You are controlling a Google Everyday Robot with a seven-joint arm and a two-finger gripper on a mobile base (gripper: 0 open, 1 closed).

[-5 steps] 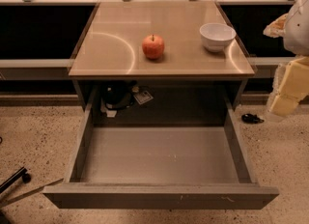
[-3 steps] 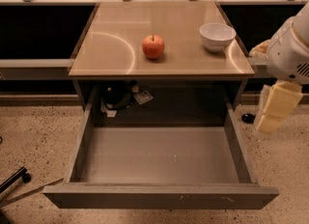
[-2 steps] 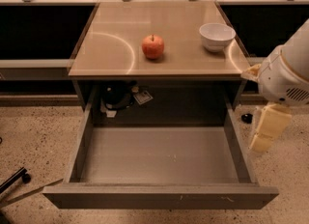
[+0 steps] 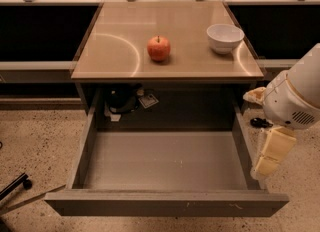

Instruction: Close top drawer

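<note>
The top drawer [image 4: 165, 204] is a wide, shallow grey metal box. It is pulled far out from under the tabletop [image 4: 115, 51], and its plain front panel is nearest the camera. Its inside is bare. My gripper [image 4: 266, 161] hangs from the white arm [image 4: 295, 96] at the right. It points down just outside the drawer's right wall, near the front right corner.
A red apple [image 4: 158, 48] and a white bowl [image 4: 225, 37] stand on the tabletop. Dark clutter [image 4: 122, 100] sits under the table behind the drawer. A black wheeled leg [image 4: 14, 186] lies on the speckled floor at lower left. Dark recesses flank the table.
The arm has swung down and to the left. The gripper moved from beside the table's right edge to the drawer's right wall near the front. The drawer has not moved.
</note>
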